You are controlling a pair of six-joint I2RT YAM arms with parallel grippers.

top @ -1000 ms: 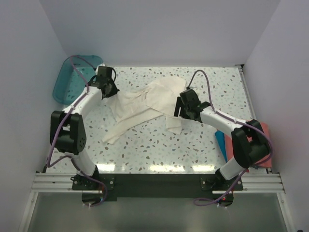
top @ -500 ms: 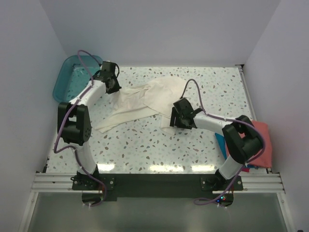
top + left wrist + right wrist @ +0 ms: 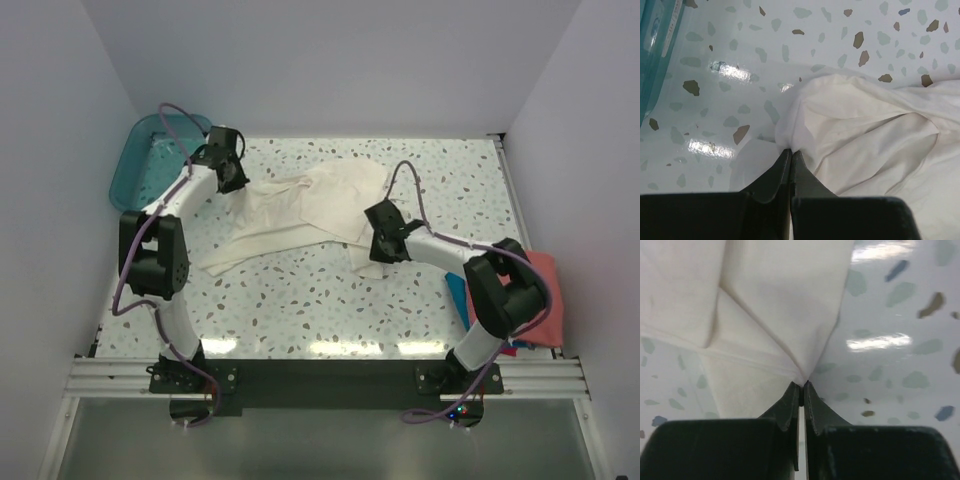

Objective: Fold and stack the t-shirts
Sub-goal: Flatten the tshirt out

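A cream-white t-shirt [image 3: 300,210] is spread, rumpled, on a speckled table [image 3: 300,310] just beside a teal tub [image 3: 150,160]. Its edge nearest the tub is pinched between the fully closed jaws of the left gripper [image 3: 791,152]. Its corner farthest from the tub is pinched in the closed right gripper [image 3: 801,385].

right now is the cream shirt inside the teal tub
No, the cream-white t-shirt lies crumpled on the speckled table, while the teal tub sits apart from it at the far left corner.
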